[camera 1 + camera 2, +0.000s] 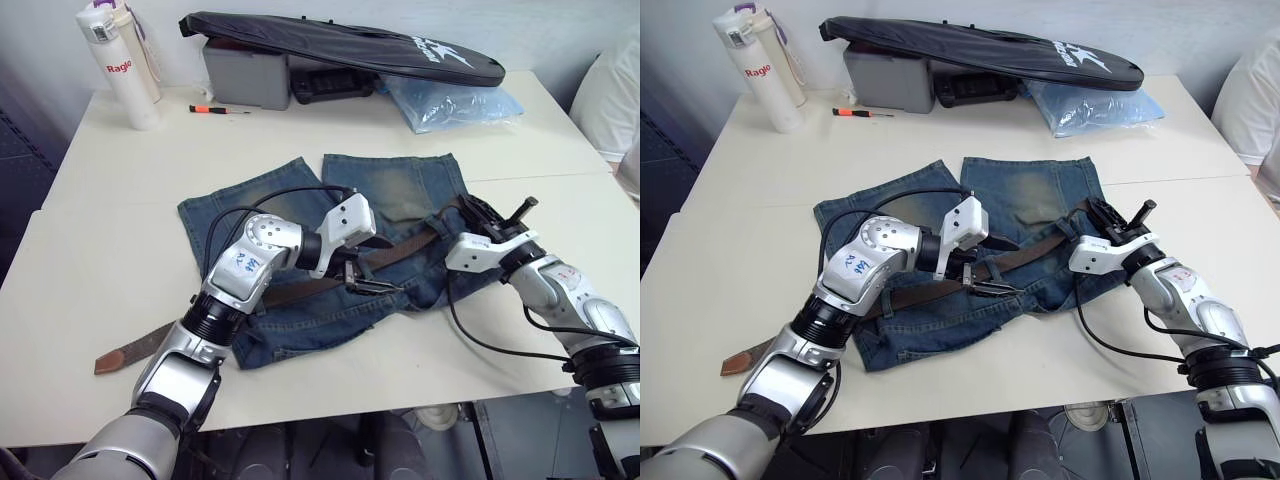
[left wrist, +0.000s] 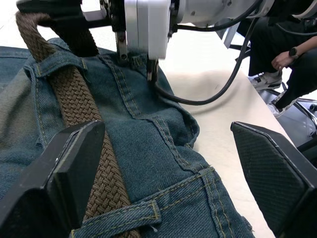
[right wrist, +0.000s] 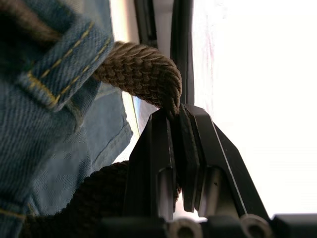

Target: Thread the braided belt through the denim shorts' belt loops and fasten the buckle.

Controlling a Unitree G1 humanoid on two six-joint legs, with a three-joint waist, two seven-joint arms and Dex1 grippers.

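Denim shorts (image 1: 400, 200) on white table (image 1: 120, 230)

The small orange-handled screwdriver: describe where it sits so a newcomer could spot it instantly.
Start at the white table and look to its far edge, where a grey case sits under a long black bag. The screwdriver lies flat on the bare tabletop between that case and the white Raglo bottle. It is the only thin, orange-handled item there.
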